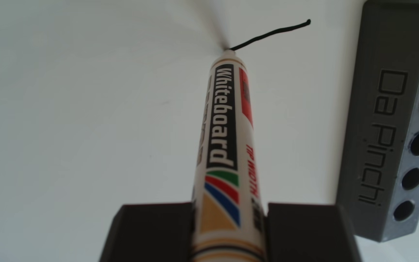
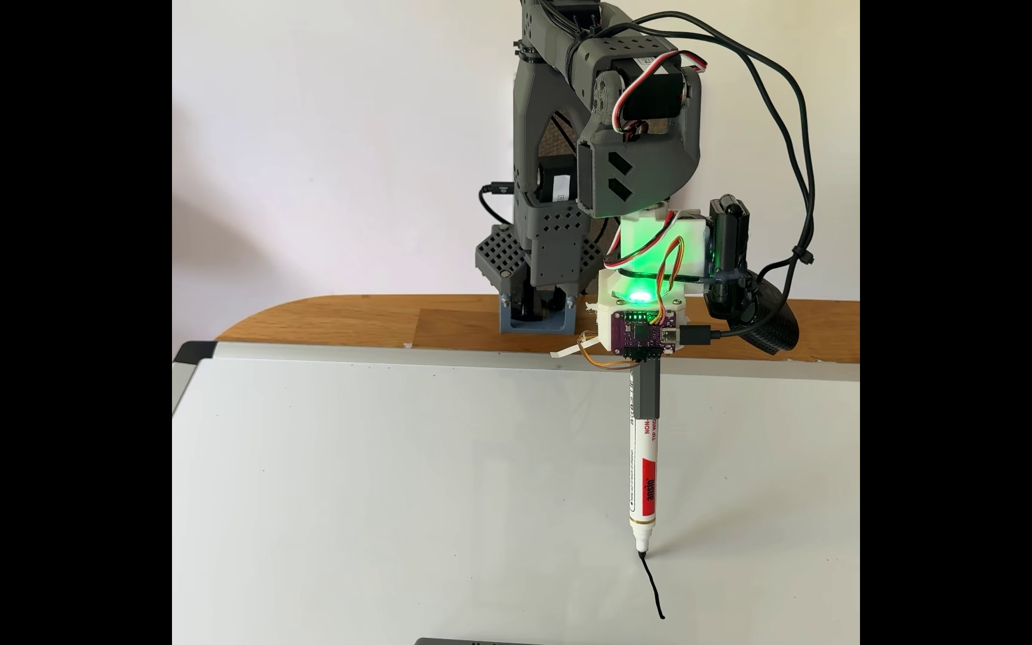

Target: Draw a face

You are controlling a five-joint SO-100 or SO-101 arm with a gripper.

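Fixed view, nearest first: a short black line (image 2: 654, 586) lies on the whiteboard (image 2: 377, 496), ending at the tip of the whiteboard marker (image 2: 644, 477). That marker stands nearly upright, tip touching the board, directly below the pincer (image 2: 647, 397), whose dark fingers are closed on the upper barrel. Behind the pincer, the wooden tabletop (image 2: 346, 322) carries the arm's base. In the other view, the pincer (image 1: 228, 231) clamps the marker (image 1: 224, 121) from both sides, and a grey block (image 1: 384, 131) with round holes, lettered "Da Pinchi", sits to its right.

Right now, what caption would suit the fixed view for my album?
Arm's end effector holds a marker upright, drawing a short black line on a whiteboard.
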